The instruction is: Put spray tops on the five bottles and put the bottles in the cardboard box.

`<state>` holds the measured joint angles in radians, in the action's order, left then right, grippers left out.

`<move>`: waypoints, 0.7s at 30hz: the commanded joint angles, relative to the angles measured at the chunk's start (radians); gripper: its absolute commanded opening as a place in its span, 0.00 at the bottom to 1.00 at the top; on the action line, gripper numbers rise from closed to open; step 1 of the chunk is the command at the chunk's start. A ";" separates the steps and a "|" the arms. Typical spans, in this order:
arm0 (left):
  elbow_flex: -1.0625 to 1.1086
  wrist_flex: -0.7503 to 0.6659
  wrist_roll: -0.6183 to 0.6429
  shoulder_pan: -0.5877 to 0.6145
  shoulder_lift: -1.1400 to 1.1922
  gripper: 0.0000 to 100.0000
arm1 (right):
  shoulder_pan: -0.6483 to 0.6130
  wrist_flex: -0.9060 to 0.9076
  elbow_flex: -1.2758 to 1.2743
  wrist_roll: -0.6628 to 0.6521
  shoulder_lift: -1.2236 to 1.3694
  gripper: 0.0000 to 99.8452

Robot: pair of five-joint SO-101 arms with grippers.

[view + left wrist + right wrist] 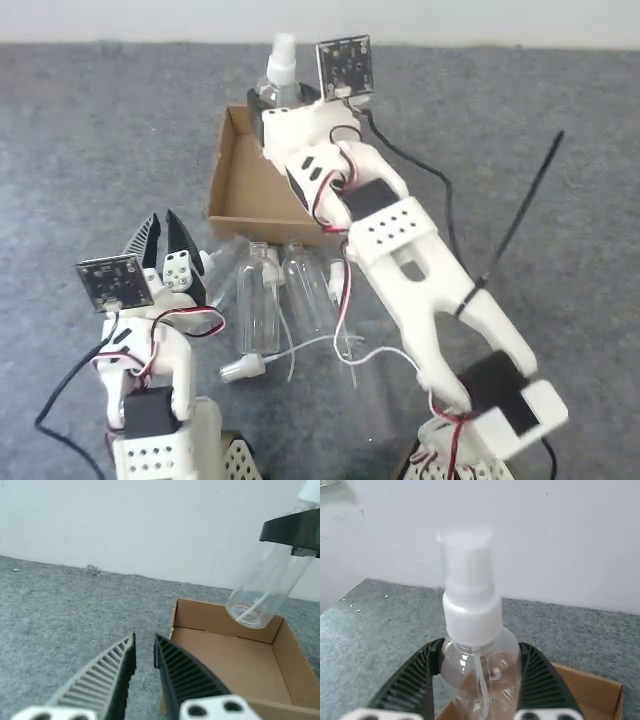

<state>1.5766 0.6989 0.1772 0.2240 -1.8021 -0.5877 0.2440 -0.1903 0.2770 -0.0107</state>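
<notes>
Fingers (410, 685) of the R gripper (480, 655), black and ribbed, clamp a clear plastic bottle (479, 667) at its shoulders. It wears a white spray top (470, 600), and a thin dip tube runs down inside. R wrist view puts a corner of the brown cardboard box (592, 695) low behind the bottle but can't say how high the bottle hangs.

L wrist view settles that. The clear plastic bottle (260, 590) is tilted, w/ its round base clear of the box floor and close to the far wall of the brown cardboard box (225, 617). The box sits open-topped on grey carpet (75, 610) in front of a white wall (150, 525). Same view has the L gripper (144, 640) holding nothing, its fingers (107, 675) a narrow gap apart, well above the carpet just short of the box.

High view adds what neither wrist cam catches:
- Two loose clear bottles (258, 295) lie side by side on the carpet, just in front of the box (228, 150) and btwn the arms.
- Loose white sprayers w/ trailing tubes lie near them.
- R gripper (288, 112) is out over the box's far edge, and the L gripper (162, 222) stands off the box's near corner.

Print on the square camera boards (345, 65) is too small to read.
</notes>
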 commanded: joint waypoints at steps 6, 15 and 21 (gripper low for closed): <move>-0.013 -0.037 -0.011 0.006 -0.020 0.06 | 0.015 -0.002 0.249 -0.057 0.185 0.05; -0.015 -0.037 -0.011 0.006 -0.020 0.06 | 0.015 -0.004 0.448 -0.106 0.400 0.05; -0.018 -0.038 -0.011 0.006 -0.020 0.06 | 0.015 -0.085 0.566 -0.112 0.553 0.05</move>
<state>1.5766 0.6989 0.1741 0.2240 -1.8021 -0.5861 0.2424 0.2562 0.1818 0.5094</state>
